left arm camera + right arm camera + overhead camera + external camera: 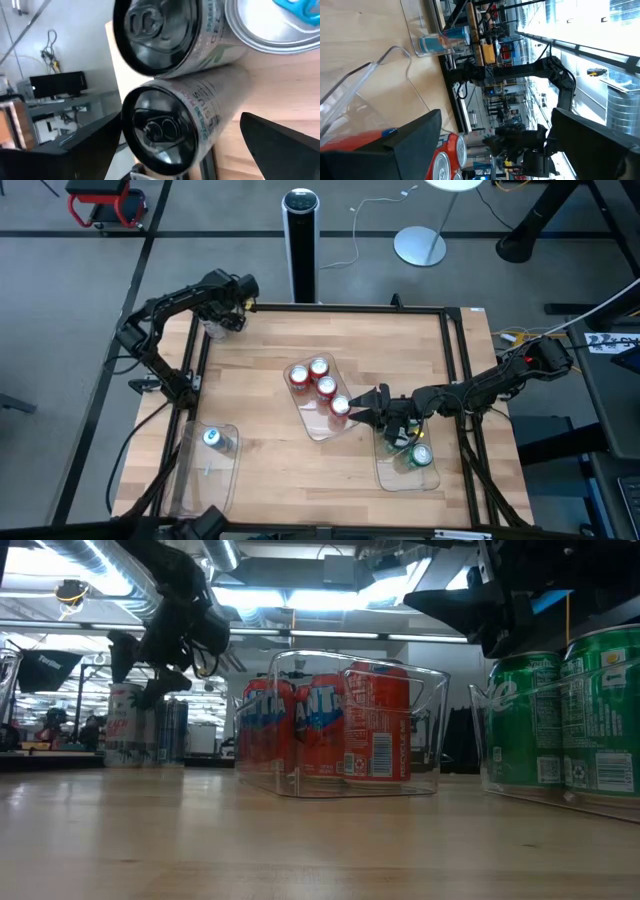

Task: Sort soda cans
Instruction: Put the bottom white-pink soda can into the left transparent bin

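Wide bare wood across the table (265,450) between the middle tray (315,420) of red cans (321,385) and the near-left tray (205,475), holding only one blue-topped can (213,438); clear passage there. More open wood along the far edge, right of the silver cans (215,328) clustered in the far-left corner. Left gripper (238,305) moving over that cluster, jaws spread wide, blocking approach from above. Right gripper (372,406), fingers apart, held well above the narrow gap between the red tray and the near-right tray (410,478) of green cans (420,455). Black frame rails (455,370) fencing both sides.
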`<control>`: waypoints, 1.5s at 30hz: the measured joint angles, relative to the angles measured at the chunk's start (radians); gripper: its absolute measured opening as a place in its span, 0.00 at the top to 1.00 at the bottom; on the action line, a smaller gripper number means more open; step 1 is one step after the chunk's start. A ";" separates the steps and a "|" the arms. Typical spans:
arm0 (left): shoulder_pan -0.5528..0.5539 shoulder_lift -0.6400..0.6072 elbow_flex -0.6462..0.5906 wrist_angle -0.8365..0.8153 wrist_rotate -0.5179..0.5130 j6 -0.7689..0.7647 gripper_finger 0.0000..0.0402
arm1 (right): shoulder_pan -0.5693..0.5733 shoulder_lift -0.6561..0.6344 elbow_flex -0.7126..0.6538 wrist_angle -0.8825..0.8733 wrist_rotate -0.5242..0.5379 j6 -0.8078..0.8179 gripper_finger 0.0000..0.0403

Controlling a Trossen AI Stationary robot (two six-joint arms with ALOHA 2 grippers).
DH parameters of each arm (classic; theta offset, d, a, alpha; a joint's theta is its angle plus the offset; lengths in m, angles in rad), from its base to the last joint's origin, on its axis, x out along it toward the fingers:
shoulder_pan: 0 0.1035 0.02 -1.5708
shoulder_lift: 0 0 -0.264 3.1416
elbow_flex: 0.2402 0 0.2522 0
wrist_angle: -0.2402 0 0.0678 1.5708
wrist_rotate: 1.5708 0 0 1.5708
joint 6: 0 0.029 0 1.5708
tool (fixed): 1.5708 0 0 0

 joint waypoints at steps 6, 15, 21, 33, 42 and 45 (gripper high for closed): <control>0.013 -0.001 -0.037 0.044 0.040 0.042 0.03 | 0.000 0.000 0.000 0.000 0.000 0.000 0.07; 0.011 -0.001 -0.080 0.157 0.216 0.115 0.03 | 0.000 0.000 0.000 0.001 0.000 -0.003 0.07; 0.023 -0.002 -0.119 0.217 0.214 0.135 0.03 | 0.000 0.000 0.000 0.001 0.000 -0.003 0.07; 0.026 -0.004 -0.143 0.212 0.184 0.153 0.37 | 0.000 0.000 0.000 0.002 0.000 -0.003 0.07; 0.004 -0.030 -0.149 0.169 0.216 0.185 0.37 | 0.000 0.000 0.000 0.002 0.000 -0.004 0.07; -0.027 -0.081 -0.153 0.161 0.254 0.192 0.37 | 0.000 0.000 0.000 0.002 0.000 -0.009 0.07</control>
